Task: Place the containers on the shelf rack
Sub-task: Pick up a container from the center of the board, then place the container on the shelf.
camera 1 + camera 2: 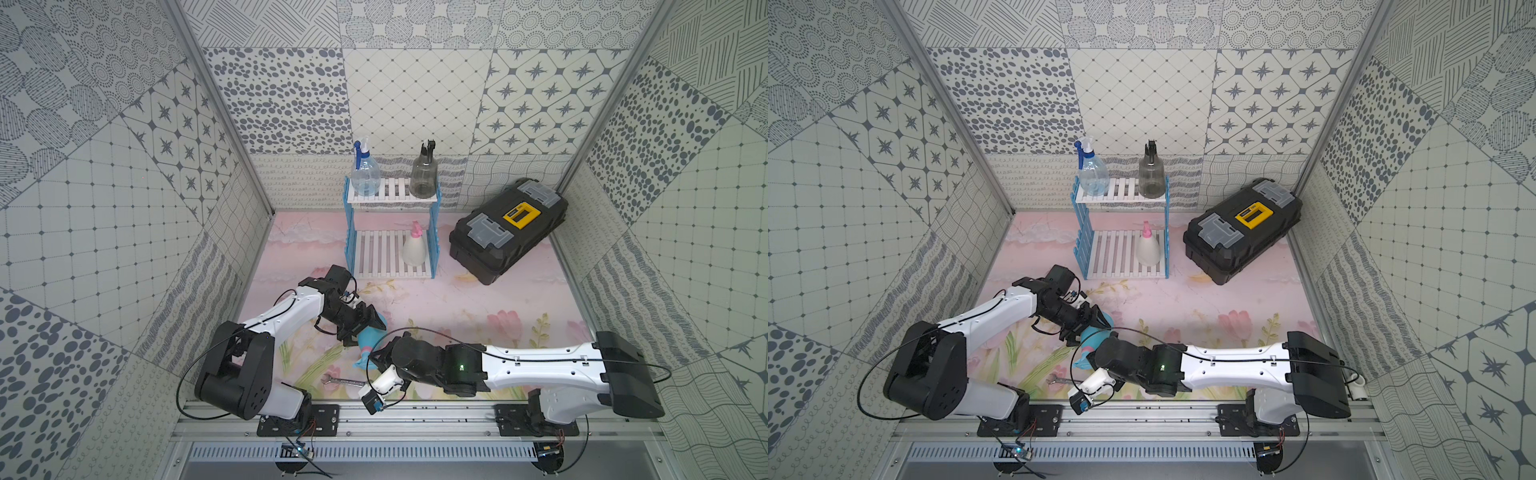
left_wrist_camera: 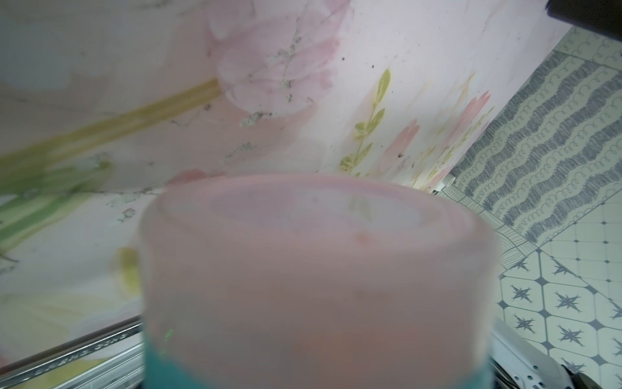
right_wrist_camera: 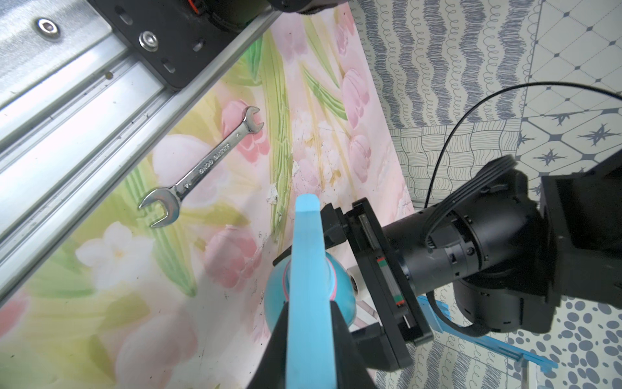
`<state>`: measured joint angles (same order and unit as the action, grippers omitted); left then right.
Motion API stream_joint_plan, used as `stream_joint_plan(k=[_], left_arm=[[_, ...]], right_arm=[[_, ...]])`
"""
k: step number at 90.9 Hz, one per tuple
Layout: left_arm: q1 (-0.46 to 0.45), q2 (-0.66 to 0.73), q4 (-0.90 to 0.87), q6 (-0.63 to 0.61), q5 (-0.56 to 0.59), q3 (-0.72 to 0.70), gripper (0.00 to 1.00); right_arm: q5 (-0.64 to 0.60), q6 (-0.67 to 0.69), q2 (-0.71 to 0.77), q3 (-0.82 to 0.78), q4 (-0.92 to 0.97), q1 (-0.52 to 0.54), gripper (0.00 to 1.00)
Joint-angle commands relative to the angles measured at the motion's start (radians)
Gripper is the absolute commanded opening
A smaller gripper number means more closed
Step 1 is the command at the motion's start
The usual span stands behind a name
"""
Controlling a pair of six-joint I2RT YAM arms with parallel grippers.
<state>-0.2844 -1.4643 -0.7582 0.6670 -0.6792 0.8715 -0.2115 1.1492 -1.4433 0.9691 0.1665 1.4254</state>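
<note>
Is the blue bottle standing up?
Tipped. The blue bottle lies sideways, its trigger pinched in the right gripper.

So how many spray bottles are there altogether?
4. A clear bottle and a grey bottle on the top shelf of the rack, a white bottle on its bottom shelf, a light-blue bottle at the front, held by its trigger.

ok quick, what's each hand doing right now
left hand: open, jaws either side of the light-blue plastic spray bottle
right hand: shut on that bottle's trigger
</note>
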Motion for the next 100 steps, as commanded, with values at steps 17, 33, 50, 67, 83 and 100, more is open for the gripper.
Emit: stream_joint_plan(k=[17, 33, 50, 67, 83, 100], left_arm=[[-0.004, 0.031, 0.009, -0.030, -0.067, 0.017, 0.99], [-0.004, 0.064, -0.031, -0.076, -0.114, 0.040, 0.99], [-0.004, 0.150, -0.153, -0.152, -0.043, 0.112, 0.99], [0.000, 0.208, -0.222, -0.235, 0.036, 0.157, 0.99], [0.009, 0.299, -0.217, -0.330, 0.182, 0.199, 0.99], [0.013, 0.507, 0.000, -0.315, 0.379, 0.123, 0.99]], right_arm=[[-0.042, -0.052, 0.005, 0.017, -0.038, 0.002, 0.00], [-0.083, -0.072, 0.023, 0.006, -0.036, 0.000, 0.00], [-0.153, -0.085, 0.074, -0.027, -0.021, -0.017, 0.00], [-0.241, -0.140, 0.130, -0.039, 0.001, -0.039, 0.00], [-0.274, -0.229, 0.189, -0.036, 0.006, -0.055, 0.00], [-0.179, -0.406, 0.286, -0.022, 0.000, -0.106, 0.00]])
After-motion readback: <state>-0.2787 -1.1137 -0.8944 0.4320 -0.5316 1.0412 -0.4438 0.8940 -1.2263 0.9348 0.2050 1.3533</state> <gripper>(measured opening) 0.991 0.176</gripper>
